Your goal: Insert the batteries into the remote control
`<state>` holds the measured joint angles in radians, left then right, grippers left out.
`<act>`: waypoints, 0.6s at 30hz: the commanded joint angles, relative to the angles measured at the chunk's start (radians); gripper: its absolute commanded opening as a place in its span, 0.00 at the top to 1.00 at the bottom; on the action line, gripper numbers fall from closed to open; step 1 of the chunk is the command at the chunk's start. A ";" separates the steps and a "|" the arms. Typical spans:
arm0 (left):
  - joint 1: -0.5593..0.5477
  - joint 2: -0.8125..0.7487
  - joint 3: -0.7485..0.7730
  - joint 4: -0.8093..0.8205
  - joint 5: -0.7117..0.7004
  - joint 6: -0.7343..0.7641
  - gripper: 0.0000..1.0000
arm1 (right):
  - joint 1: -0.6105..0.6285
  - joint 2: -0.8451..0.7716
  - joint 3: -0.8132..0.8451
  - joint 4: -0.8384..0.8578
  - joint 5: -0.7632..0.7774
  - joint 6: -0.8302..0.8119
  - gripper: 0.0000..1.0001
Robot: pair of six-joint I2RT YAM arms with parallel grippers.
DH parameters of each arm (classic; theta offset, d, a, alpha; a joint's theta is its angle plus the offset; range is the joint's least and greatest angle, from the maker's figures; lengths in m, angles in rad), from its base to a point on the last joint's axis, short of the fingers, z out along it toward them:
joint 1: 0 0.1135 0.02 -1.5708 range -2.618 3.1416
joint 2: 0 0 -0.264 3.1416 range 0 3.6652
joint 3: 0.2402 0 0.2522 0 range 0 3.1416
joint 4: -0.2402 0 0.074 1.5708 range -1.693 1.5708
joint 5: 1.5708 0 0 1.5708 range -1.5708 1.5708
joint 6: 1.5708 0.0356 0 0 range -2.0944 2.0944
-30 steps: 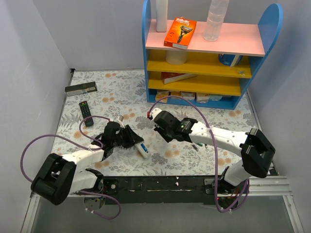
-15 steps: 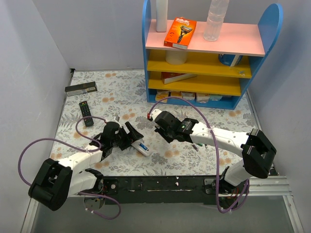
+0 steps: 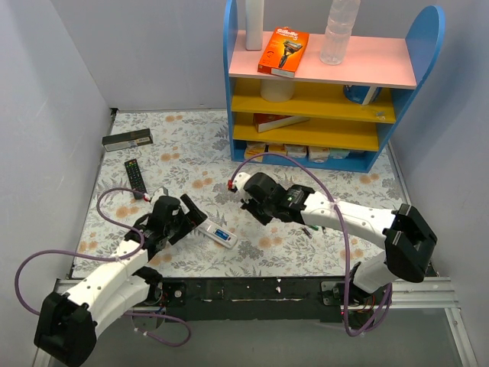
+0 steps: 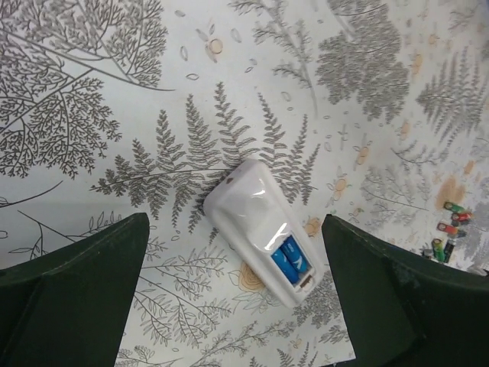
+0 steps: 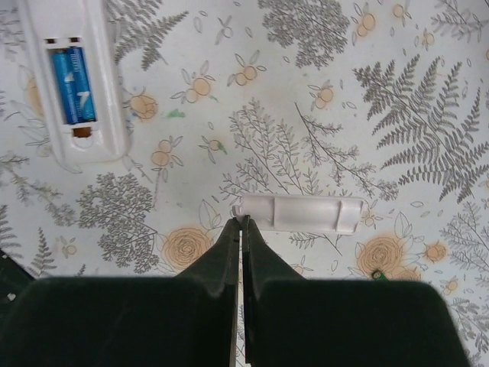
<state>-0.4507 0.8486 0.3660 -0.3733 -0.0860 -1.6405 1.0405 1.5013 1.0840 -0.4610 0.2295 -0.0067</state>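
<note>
Robot lab bench, mock-home: grey partition walls (image 3: 46,92), floral tablecloth (image 3: 191,145), stocked colourful shelf (image 3: 428,38).

White remote (image 3: 217,234) lies flat at lower centre, back up, compartment open, two blue batteries (image 5: 74,86) seated. Back cover (image 5: 302,213) is held separately, in the right gripper.

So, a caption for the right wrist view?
Shut right fingers at one end of a small white cover; slim white remote holds blue cylindrical batteries.
</note>
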 commanded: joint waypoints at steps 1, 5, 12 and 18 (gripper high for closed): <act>0.006 -0.095 0.091 -0.079 -0.026 0.056 0.02 | -0.004 -0.081 0.036 0.079 -0.163 -0.105 0.99; 0.006 -0.181 0.113 0.123 0.164 0.145 0.03 | -0.004 -0.156 0.010 0.163 -0.329 -0.205 0.99; 0.006 -0.038 0.218 0.401 0.492 0.205 0.06 | 0.001 -0.197 0.048 0.159 -0.560 -0.355 0.99; 0.006 0.099 0.344 0.438 0.672 0.226 0.12 | 0.015 -0.178 0.099 0.110 -0.618 -0.397 0.99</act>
<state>-0.4469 0.8970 0.6369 -0.0040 0.4007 -1.4559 1.0439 1.3197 1.1110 -0.3450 -0.2993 -0.3450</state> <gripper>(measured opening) 0.903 0.023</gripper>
